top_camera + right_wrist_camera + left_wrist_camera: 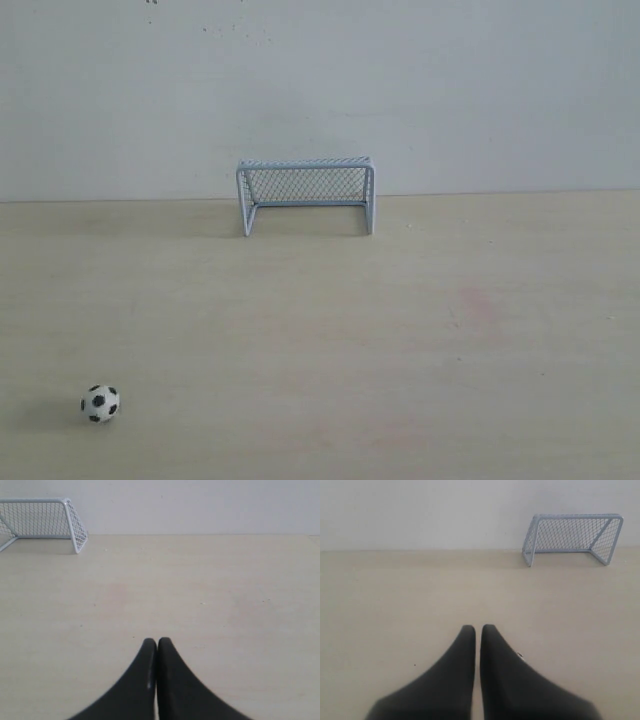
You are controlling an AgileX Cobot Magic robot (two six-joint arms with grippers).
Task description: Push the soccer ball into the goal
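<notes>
The soccer ball point(100, 403) is sitting way out at the front left of the counter point(420, 340) in the exterior view, well apart from the goal point(306, 194). The goal stands upright at the back middle, close to the wall point(470, 90), with its open mouth facing forward. The left pincer point(478, 630) is clenched on nothing, just a thin slit between its black fingers. The right pincer point(157, 642) is clenched too, tips touching. Both wrist views catch the goal further off across the pale counter.
</notes>
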